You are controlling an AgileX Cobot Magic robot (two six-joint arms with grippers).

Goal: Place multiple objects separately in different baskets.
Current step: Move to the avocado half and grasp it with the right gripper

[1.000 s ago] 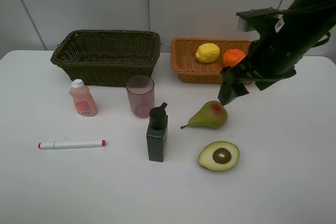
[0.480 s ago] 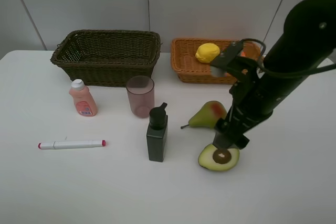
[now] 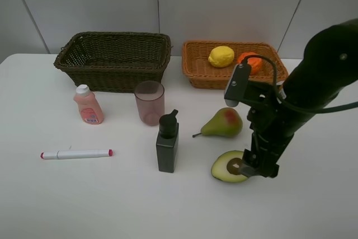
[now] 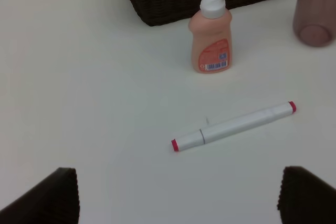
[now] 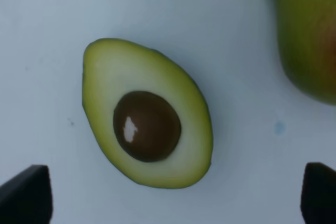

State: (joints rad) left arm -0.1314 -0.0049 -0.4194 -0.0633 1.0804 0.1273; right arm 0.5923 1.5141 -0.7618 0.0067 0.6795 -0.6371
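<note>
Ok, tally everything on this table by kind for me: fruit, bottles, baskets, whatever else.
Fruit: 4 (lemon, orange, pear, avocado half)
Bottles: 2 (peach-pink bottle, dark pump bottle)
Cups: 1 (pinkish cup)
Markers: 1 (white marker)
Baskets: 2 (dark basket, tan basket)
Total: 10

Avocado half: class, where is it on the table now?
In the exterior high view, the avocado half lies right of centre, just in front of the pear, right of the dark pump bottle, under the right gripper.

Avocado half [image 5: 147, 114] face-up beside pear [image 3: 224, 122]
</note>
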